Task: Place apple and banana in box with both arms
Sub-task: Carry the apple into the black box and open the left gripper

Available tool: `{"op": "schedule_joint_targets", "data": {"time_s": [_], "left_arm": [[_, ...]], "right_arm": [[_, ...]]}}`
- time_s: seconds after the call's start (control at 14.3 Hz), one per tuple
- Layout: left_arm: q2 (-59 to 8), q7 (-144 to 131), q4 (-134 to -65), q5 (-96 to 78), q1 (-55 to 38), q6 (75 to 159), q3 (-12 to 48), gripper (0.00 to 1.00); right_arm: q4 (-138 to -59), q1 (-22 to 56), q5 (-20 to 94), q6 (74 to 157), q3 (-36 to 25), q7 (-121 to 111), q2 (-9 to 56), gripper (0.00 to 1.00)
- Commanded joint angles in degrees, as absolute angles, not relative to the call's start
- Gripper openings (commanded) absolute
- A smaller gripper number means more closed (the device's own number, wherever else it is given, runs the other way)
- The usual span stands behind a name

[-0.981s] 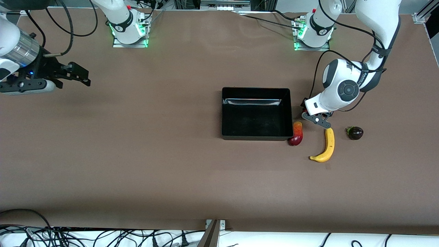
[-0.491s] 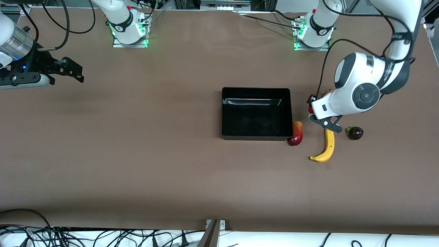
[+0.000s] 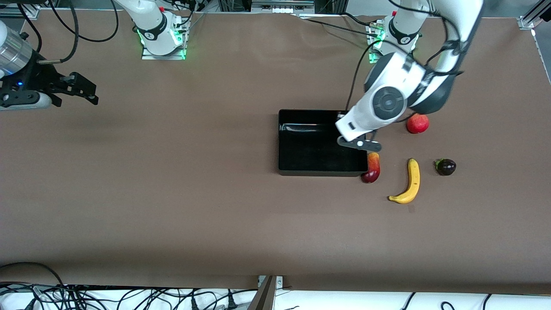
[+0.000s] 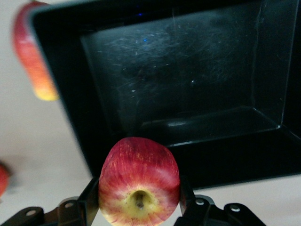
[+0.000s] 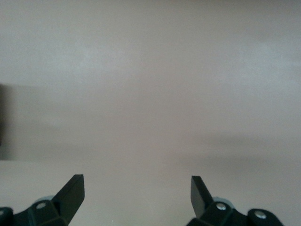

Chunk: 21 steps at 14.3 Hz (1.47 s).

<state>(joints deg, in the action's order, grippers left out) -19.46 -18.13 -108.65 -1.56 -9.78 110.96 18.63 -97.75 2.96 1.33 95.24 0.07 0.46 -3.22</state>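
The left gripper (image 3: 359,144), jaws clamped on the apple (image 4: 139,187), hangs over the box (image 3: 282,142) edge nearest the banana (image 3: 409,183) (long axis toward the camera), while the right gripper (image 3: 82,89) waits with jaws fully spread, holding nothing.

A mango (image 3: 372,167), a red fruit (image 3: 417,123) and a dark fruit (image 3: 446,166) (all on the table (image 3: 172,193)).
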Motion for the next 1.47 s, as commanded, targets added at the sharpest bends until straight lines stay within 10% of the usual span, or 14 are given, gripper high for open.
{"op": "schedule_joint_targets", "data": {"time_s": [0.0, 0.21, 0.35, 0.49, 1.05, 1.4], "left_arm": [[-20.83, -18.72, -113.80, -1.76, -10.19, 118.19, 18.54, 0.02], [-23.89, -18.81, -116.54, -0.18, -10.37, 123.30, 18.54, 0.07], [-25.31, -20.29, -116.46, -0.18, -10.37, 123.49, 18.63, 0.43], [-25.31, -22.40, -116.28, -0.18, -10.28, 123.23, 18.63, 1.00], [-23.91, -21.45, -96.27, 4.63, -7.48, 99.00, 16.18, 1.00], [-29.08, -3.99, -91.41, 15.72, 1.92, 103.69, 16.08, 1.00]], "right_arm": [[-96.77, 2.46, 0.70, 94.75, 0.53, 0.44, -3.08, 1.00], [-96.77, 2.63, 0.62, 94.74, 0.79, 0.61, -2.99, 1.00], [-96.77, 2.55, 0.62, 94.92, 0.79, 0.70, -2.90, 1.00], [-96.77, 2.46, 0.62, 94.92, 0.70, 0.70, -2.81, 1.00], [-96.77, 2.46, 0.79, 95.27, 0.53, 0.70, -2.81, 1.00], [-96.77, 2.37, 0.79, 95.19, 0.44, 0.70, -2.81, 1.00]]}}
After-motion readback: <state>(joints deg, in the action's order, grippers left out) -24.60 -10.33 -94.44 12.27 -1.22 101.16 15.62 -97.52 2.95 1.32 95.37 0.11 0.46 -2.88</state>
